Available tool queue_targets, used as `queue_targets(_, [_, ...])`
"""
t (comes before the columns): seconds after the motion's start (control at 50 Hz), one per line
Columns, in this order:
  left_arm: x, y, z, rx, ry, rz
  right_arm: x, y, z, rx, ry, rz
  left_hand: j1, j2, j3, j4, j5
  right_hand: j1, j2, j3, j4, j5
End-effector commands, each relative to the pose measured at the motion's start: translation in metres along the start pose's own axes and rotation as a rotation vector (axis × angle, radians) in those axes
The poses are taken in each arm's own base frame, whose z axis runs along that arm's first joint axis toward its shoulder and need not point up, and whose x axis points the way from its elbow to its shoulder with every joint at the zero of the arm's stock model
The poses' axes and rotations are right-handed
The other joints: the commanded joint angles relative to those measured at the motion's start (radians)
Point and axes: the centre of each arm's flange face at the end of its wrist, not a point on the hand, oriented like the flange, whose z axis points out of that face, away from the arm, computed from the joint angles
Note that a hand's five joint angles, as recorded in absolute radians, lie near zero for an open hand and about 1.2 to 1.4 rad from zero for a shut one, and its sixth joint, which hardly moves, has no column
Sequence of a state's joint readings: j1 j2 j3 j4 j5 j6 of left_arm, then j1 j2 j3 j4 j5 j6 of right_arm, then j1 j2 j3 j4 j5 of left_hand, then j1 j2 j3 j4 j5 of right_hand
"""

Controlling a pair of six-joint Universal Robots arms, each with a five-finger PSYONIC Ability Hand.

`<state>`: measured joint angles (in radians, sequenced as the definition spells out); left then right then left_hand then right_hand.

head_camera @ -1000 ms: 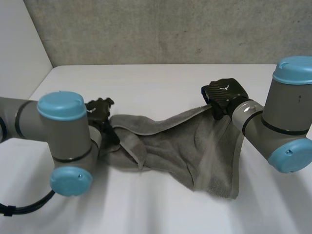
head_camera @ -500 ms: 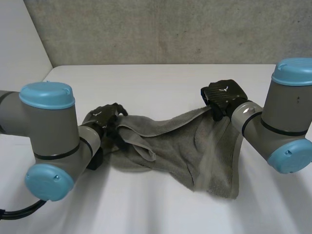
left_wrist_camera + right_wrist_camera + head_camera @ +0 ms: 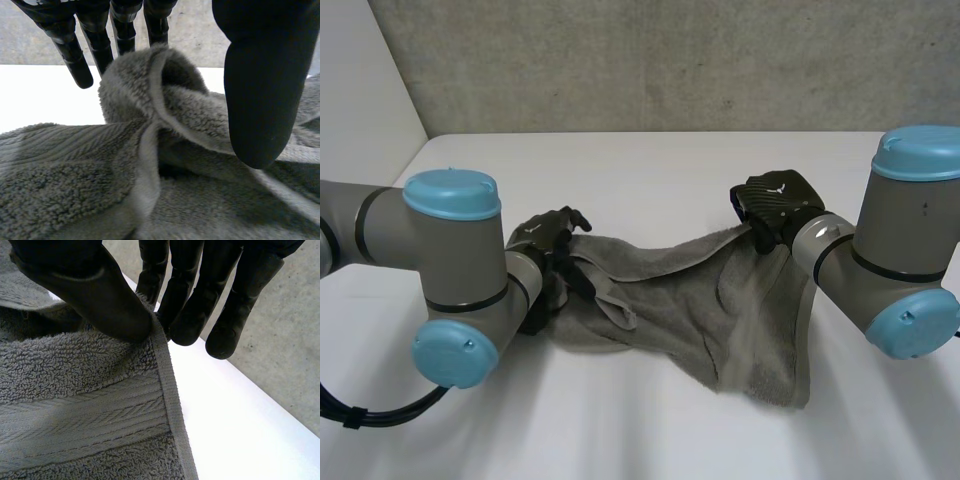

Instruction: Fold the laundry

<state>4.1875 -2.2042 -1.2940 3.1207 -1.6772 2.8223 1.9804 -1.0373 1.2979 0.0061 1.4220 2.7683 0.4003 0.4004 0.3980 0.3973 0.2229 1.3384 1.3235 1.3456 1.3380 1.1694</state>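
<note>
- The desk (image 3: 650,170) carries the work. We see a white surface with bare room on the far side of the cloth, which we judge leaves space to lay a fold flat.
- The towel (image 3: 740,310), grey terry, is held by the right robot hand only and lies across the middle of the desk. Its near part sags and lies rumpled on the surface, so we judge the folding is not yet done.
- The right robot hand (image 3: 775,200) is clamped on the towel's far right corner. In the right wrist view the thumb presses the hem against the fingers (image 3: 185,315). We judge this pinch serves to hold the far edge taut.
- The left robot hand (image 3: 545,235) is open around the opposite end, where a bunched fold of towel rises between its thumb (image 3: 260,100) and its fingers (image 3: 100,45). We judge this hand has no hold yet and has still to grasp the towel.
</note>
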Motion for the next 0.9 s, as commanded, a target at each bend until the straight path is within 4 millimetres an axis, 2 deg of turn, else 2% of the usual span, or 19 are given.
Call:
queue_targets(0.02, [-0.005,-0.001,0.008,0.049,-0.047,0.004,-0.001,0.003,0.001,-0.007,-0.004,0.0,0.136,0.136,0.138,0.139,0.139,0.058,0.073,0.051,0.058,0.052])
queue_targets(0.14, [-0.009,-0.006,0.013,0.093,-0.055,0.024,-0.001,0.005,0.002,-0.011,-0.004,0.001,0.362,0.362,0.365,0.365,0.365,0.058,0.073,0.051,0.058,0.052])
queue_targets(0.28, [-0.014,-0.02,0.022,0.17,-0.048,0.013,0.0,0.001,0.004,0.003,0.0,-0.002,0.954,0.954,0.956,0.957,0.957,0.058,0.073,0.051,0.058,0.052])
queue_targets(0.36, [-0.009,-0.036,0.026,0.231,-0.017,0.005,0.01,-0.024,0.007,0.121,0.051,-0.016,0.996,0.996,0.998,0.999,0.999,0.058,0.073,0.051,0.058,0.052])
queue_targets(0.38, [-0.004,-0.048,0.028,0.265,0.009,0.003,0.01,-0.024,0.007,0.122,0.051,-0.016,0.996,0.996,0.998,0.999,0.999,0.058,0.073,0.051,0.058,0.052])
queue_targets(0.42, [0.003,-0.066,0.027,0.312,0.039,0.001,0.025,-0.062,0.003,0.296,0.118,-0.039,0.996,0.996,0.998,0.999,0.999,0.058,0.073,0.051,0.058,0.052])
queue_targets(0.44, [0.011,-0.088,0.025,0.376,0.062,0.0,0.025,-0.062,0.003,0.297,0.118,-0.039,0.996,0.996,0.998,0.999,0.999,0.058,0.073,0.051,0.058,0.052])
queue_targets(0.46, [0.018,-0.115,0.02,0.454,0.08,0.001,0.033,-0.085,-0.002,0.398,0.158,-0.053,0.996,0.996,0.998,0.999,0.999,0.058,0.073,0.051,0.058,0.052])
queue_targets(0.52, [0.025,-0.141,0.012,0.532,0.096,0.012,0.05,-0.132,-0.019,0.64,0.252,-0.077,0.996,0.996,0.998,0.999,0.999,0.058,0.073,0.051,0.058,0.052])
queue_targets(0.54, [0.031,-0.167,0.004,0.607,0.103,0.032,0.05,-0.132,-0.019,0.641,0.252,-0.077,0.996,0.996,0.998,0.999,0.999,0.058,0.073,0.051,0.058,0.052])
queue_targets(0.56, [0.032,-0.193,-0.006,0.69,0.097,0.061,0.058,-0.156,-0.03,0.779,0.303,-0.091,0.996,0.996,0.998,0.999,0.999,0.058,0.073,0.051,0.058,0.052])
queue_targets(0.58, [0.032,-0.194,-0.006,0.69,0.097,0.062,0.066,-0.176,-0.043,0.907,0.351,-0.1,0.996,0.996,0.998,0.999,0.999,0.058,0.073,0.051,0.058,0.052])
queue_targets(0.62, [0.035,-0.237,-0.031,0.83,0.074,0.129,0.071,-0.191,-0.055,1.005,0.386,-0.104,0.996,0.996,0.998,0.999,0.999,0.058,0.073,0.051,0.058,0.052])
queue_targets(0.72, [0.029,-0.265,-0.055,0.913,0.048,0.186,0.073,-0.201,-0.074,1.029,0.403,-0.111,0.996,0.996,0.998,0.999,0.999,0.058,0.073,0.051,0.058,0.052])
queue_targets(0.8, [0.023,-0.258,-0.056,0.872,0.04,0.195,0.061,-0.175,-0.068,0.825,0.311,-0.086,0.996,0.996,0.998,0.999,0.999,0.058,0.073,0.051,0.058,0.052])
queue_targets(0.84, [0.017,-0.24,-0.049,0.797,0.041,0.21,0.054,-0.161,-0.064,0.739,0.272,-0.081,0.996,0.996,0.998,0.999,0.999,0.058,0.073,0.051,0.058,0.052])
queue_targets(0.86, [0.008,-0.212,-0.041,0.687,0.044,0.229,0.047,-0.145,-0.061,0.646,0.234,-0.08,0.996,0.996,0.998,0.999,0.999,0.058,0.073,0.051,0.058,0.052])
queue_targets(0.88, [0.008,-0.211,-0.04,0.686,0.044,0.229,0.047,-0.145,-0.061,0.645,0.233,-0.08,0.996,0.996,0.998,0.999,0.999,0.058,0.073,0.051,0.058,0.052])
queue_targets(0.9, [0.001,-0.189,-0.037,0.605,0.054,0.243,0.038,-0.125,-0.057,0.545,0.188,-0.094,0.996,0.996,0.998,0.999,0.999,0.058,0.073,0.051,0.058,0.052])
